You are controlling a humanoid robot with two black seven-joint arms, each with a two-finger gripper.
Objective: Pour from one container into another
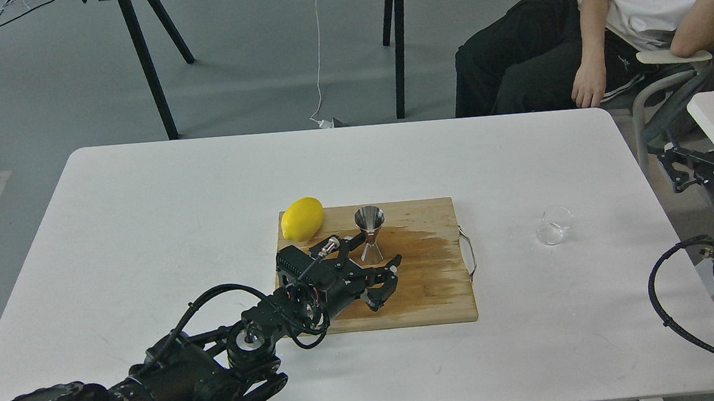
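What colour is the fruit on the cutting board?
Bright yellow: the lemon sits at the board's far left corner, clearest in the head view.

Glass cup (554,225): a small, short vessel of clear glass is shown standing upright on the white tabletop (203,187), mouth upward, to the right of the wooden board (427,284) and apart from its metal handle. No contents can be made out through its wall. Jigger (370,234): a small, shiny steel measure formed of two cones joined at a narrow waist is shown standing upright on the board, near its middle, with the wider cone uppermost and open. It is placed just right of the lemon (302,219) and well apart from the cup.
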